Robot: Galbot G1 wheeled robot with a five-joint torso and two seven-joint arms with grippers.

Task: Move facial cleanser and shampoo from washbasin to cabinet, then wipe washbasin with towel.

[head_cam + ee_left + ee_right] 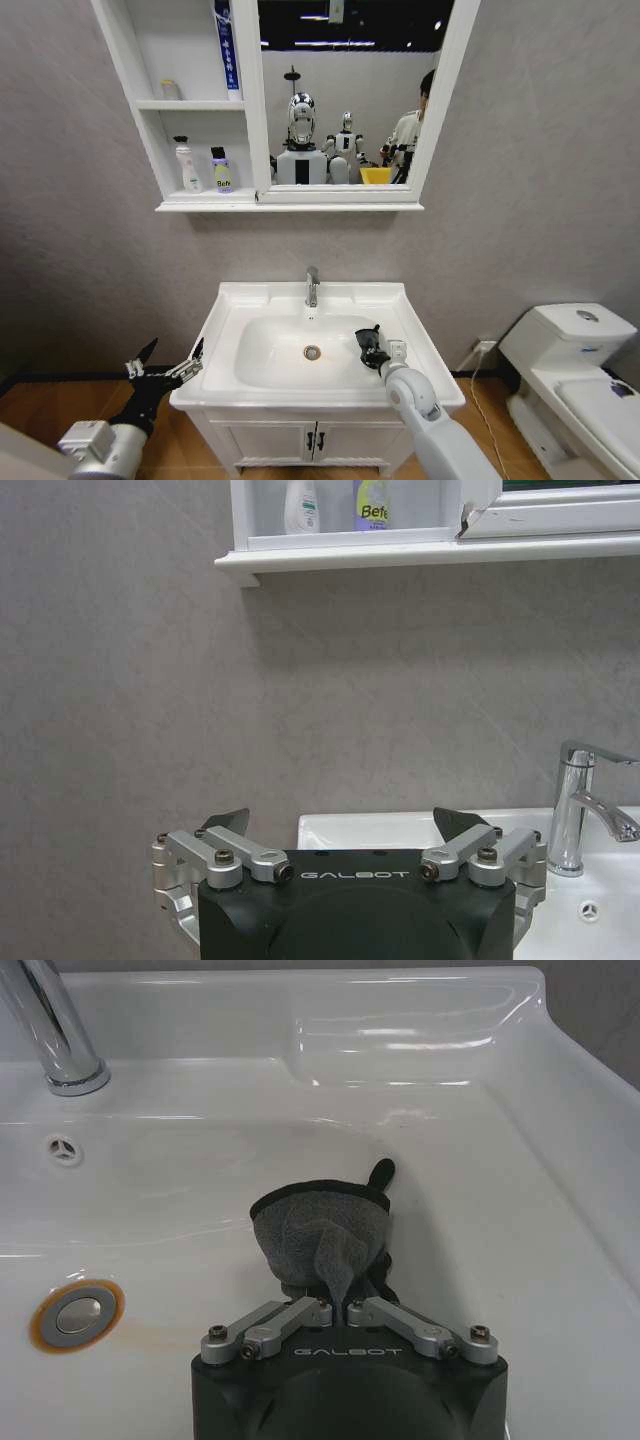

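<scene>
Wiping step in hand. My right gripper is clenched on the dark grey towel, pressing it against the right inner slope of the washbasin, beside the drain. My left gripper hangs released off the basin's left edge. Two bottles stand on the cabinet bottom shelf. Next move, as I judge: sweep across the bowl, maintaining contact.
</scene>
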